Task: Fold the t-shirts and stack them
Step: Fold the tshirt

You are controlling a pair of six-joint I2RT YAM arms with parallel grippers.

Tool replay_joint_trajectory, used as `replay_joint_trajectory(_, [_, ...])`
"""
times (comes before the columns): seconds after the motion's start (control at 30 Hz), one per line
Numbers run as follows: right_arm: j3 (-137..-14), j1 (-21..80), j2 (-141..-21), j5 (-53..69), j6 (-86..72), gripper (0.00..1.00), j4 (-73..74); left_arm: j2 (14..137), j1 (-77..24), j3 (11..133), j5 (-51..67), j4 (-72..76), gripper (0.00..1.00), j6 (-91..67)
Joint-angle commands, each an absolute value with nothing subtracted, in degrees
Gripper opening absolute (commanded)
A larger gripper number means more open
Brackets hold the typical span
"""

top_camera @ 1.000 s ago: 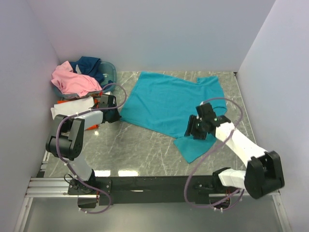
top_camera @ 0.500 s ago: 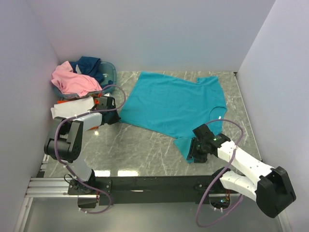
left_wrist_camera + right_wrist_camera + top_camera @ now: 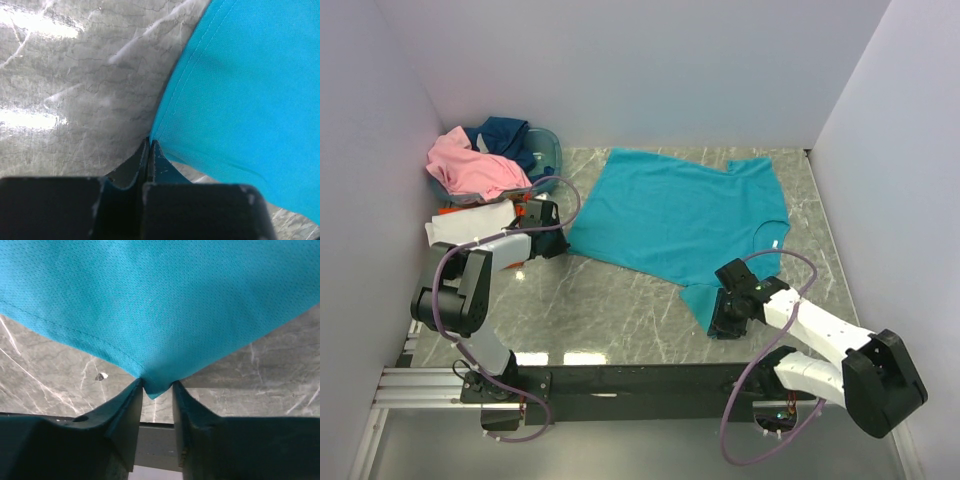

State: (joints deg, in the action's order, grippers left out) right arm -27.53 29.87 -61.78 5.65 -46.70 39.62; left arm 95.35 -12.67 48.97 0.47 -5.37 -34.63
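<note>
The teal t-shirt (image 3: 670,215) lies spread flat on the marble table. My left gripper (image 3: 563,241) is shut on its left corner, the hem pinched at the fingertips in the left wrist view (image 3: 150,143). My right gripper (image 3: 719,324) is at the shirt's near corner; in the right wrist view (image 3: 157,386) its jaws stand a little apart with the teal corner tip (image 3: 156,385) between them. The pink t-shirt (image 3: 472,165) and the navy t-shirt (image 3: 506,132) are heaped at the back left. The white t-shirt (image 3: 460,223) lies below them, over a sliver of the orange t-shirt (image 3: 452,210).
The blue-grey basket (image 3: 549,150) stands in the back left corner under the heaped shirts. White walls close in the left, back and right sides. The black rail (image 3: 640,380) with the arm bases runs along the near edge, just in front of my right gripper.
My right gripper has moved from on top of the shirt's lower part toward the near edge, down to the shirt's near corner. My left gripper has stayed at the left corner.
</note>
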Motion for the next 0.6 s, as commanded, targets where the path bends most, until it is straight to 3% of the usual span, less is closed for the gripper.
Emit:
replay_joint_trajectory(0.0, [-25.9,30.4,-63.0,5.4,-47.4,0.33,36.7,93.7,-12.5,48.3,1.8,-6.7,0.00,-34.1])
replay_joint_trajectory(0.17, [-25.4,30.5,-63.6,5.7,-47.0,0.10,36.6,92.6,-12.5,48.2,1.4,-7.0,0.00,-34.0])
replay_joint_trajectory(0.27, [-25.5,30.6,-62.7,5.3,-47.2,0.01,38.7,91.7,-12.6,47.4,0.8,-7.5,0.00,-34.4])
replay_joint_trajectory(0.57, [-28.4,30.8,-53.8,5.2,-48.3,0.00,51.9,86.1,-12.5,43.0,0.2,-9.4,0.00,-37.0])
